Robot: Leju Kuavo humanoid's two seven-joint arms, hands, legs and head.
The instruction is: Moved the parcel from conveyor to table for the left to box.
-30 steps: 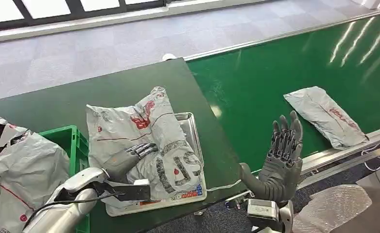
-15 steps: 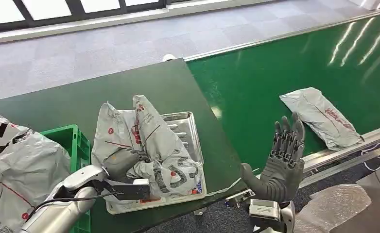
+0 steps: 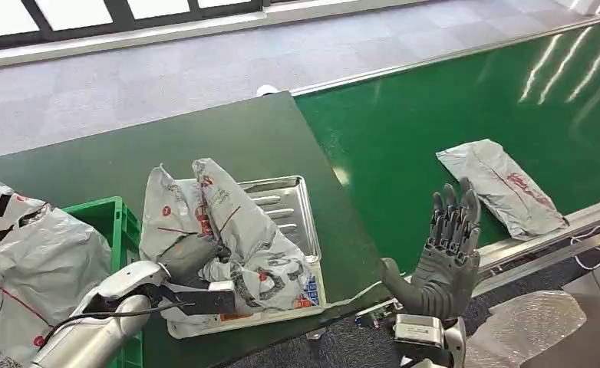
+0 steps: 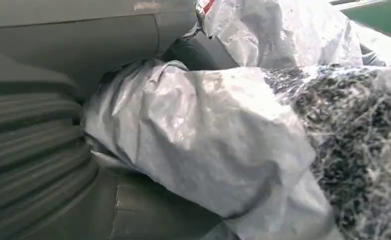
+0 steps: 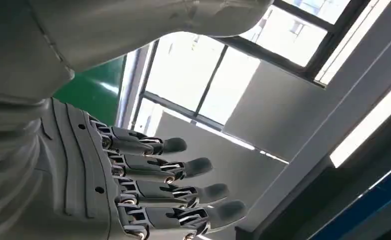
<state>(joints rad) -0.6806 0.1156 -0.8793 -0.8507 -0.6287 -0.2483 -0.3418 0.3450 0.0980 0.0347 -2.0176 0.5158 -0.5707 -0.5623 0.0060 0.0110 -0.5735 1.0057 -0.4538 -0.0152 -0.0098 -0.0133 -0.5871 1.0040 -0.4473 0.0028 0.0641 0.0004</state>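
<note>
Robot's arms are silver metal, pretty shiny. The left arm point(image 3: 101, 318) has a rounded silver shell, a thin black cable looping along it, and a flat black block with a white end bolted near the wrist. The left hand point(image 3: 192, 257) is dull grey, and up close in the wrist view its cover point(image 4: 33, 165) is grey with ribbed folds. The right hand point(image 3: 443, 257) has a smooth grey palm and thick grey thumb, with darker fingers point(image 5: 183, 167) showing bare metal links and rubbery dark tips. A few small round screws dot its ribbed back, and a boxy silver wrist piece point(image 3: 423, 331) sits under it.
</note>
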